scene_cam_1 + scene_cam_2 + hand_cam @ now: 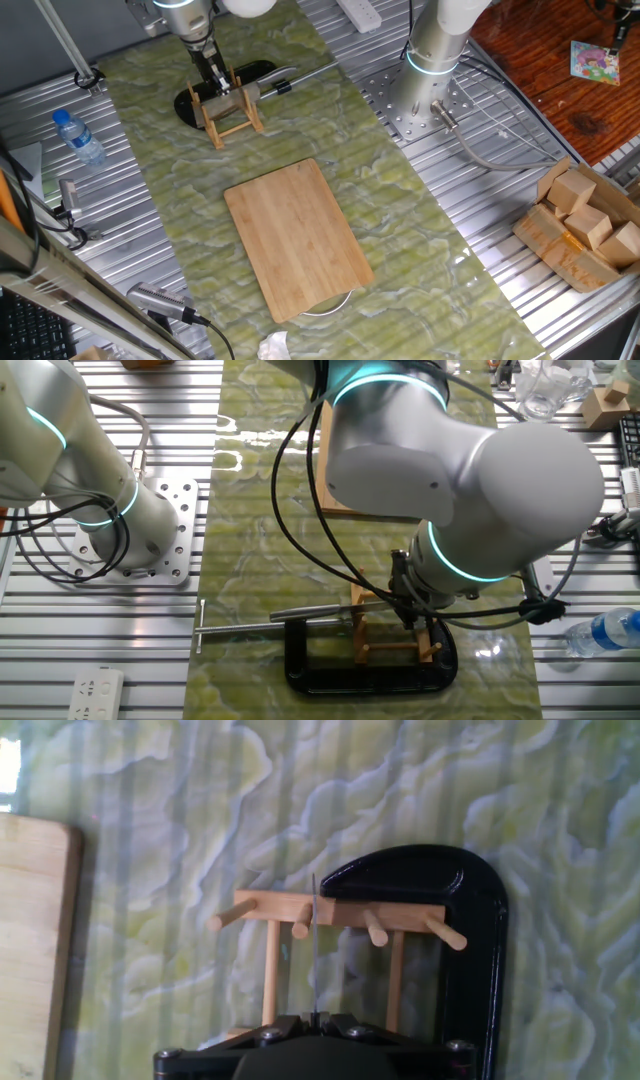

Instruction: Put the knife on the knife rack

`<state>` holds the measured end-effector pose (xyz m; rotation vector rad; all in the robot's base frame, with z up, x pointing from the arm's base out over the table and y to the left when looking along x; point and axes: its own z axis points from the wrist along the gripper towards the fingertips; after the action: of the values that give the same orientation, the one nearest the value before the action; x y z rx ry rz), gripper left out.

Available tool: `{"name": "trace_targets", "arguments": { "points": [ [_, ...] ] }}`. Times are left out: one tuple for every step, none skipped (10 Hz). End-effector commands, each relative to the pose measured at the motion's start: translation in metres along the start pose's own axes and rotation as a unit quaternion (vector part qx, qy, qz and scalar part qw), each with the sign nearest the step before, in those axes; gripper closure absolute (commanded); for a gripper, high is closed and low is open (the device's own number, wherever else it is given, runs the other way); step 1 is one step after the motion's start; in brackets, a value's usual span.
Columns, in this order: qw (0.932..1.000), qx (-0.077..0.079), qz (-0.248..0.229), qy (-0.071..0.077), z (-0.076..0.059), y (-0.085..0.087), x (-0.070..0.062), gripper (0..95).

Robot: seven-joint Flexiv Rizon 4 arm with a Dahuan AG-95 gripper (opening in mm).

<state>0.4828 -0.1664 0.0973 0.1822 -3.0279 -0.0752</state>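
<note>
Hand view, one knife (313, 945) edge-on, one knife rack (335, 915), four pegs

Green mat (400, 250), cutting board (298, 238), knife rack (232, 112), clamp (195, 104)

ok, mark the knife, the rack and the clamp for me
knife (313, 935): hand view, thin blade edge running up from the gripper.
rack (340, 912): hand view, top wooden crossbar that carries the pegs.
clamp (470, 900): hand view, black curved frame right of the rack.
</note>
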Motion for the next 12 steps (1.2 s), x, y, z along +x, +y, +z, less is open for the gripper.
{"name": "trace_targets", "arguments": {
  "points": [
    [1.0000,0.001,0.002,0.002,0.0007,0.0004,-0.0012,95.0],
    [1.0000,0.001,-0.001,0.002,0.0039,-0.0010,-0.0011,95.0],
    [1.0000,-0.001,0.000,0.003,0.0065,-0.0016,-0.0011,95.0],
    [1.0000,-0.005,0.002,0.006,0.0057,-0.0014,-0.0019,95.0],
    [0.9999,-0.008,0.004,0.011,0.0042,-0.0008,-0.0031,95.0],
    [0.9997,-0.007,0.005,0.021,0.0003,0.0007,-0.0064,95.0],
    [0.9998,-0.004,0.000,0.022,0.0052,-0.0008,-0.0062,95.0],
    [0.9997,-0.004,-0.002,0.024,0.0084,-0.0015,-0.0048,95.0],
    [0.9996,-0.008,-0.001,0.028,0.0084,-0.0024,-0.0043,95.0],
    [0.9995,-0.012,0.002,0.029,0.0060,-0.0026,-0.0055,95.0],
    [0.9995,-0.013,0.002,0.028,0.0056,-0.0023,-0.0058,95.0],
    [0.9996,-0.015,0.004,0.025,0.0056,-0.0023,-0.0058,95.0]
  ]
}}
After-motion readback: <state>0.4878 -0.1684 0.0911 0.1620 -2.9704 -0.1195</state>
